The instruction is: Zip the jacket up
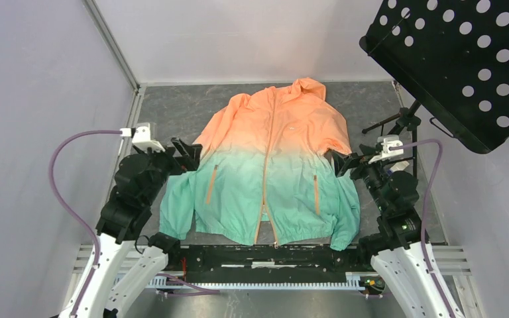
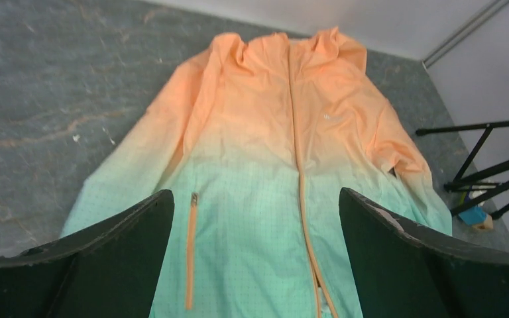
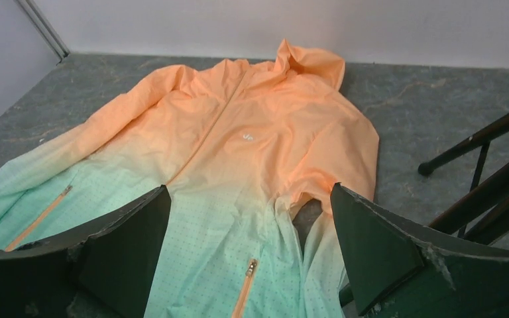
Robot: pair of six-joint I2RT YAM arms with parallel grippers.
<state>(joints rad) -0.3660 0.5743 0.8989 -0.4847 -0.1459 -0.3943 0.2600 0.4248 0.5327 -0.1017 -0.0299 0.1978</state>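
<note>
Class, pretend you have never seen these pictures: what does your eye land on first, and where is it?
The jacket, orange fading to mint green, lies spread flat in the middle of the grey table. A black panel pierced with round holes hangs over the far right corner. The left gripper and right gripper flank its sleeves, fingers open.

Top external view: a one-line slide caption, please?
Orange-to-mint jacket spread flat, left arm and right arm flanking it, jaws open.
</note>
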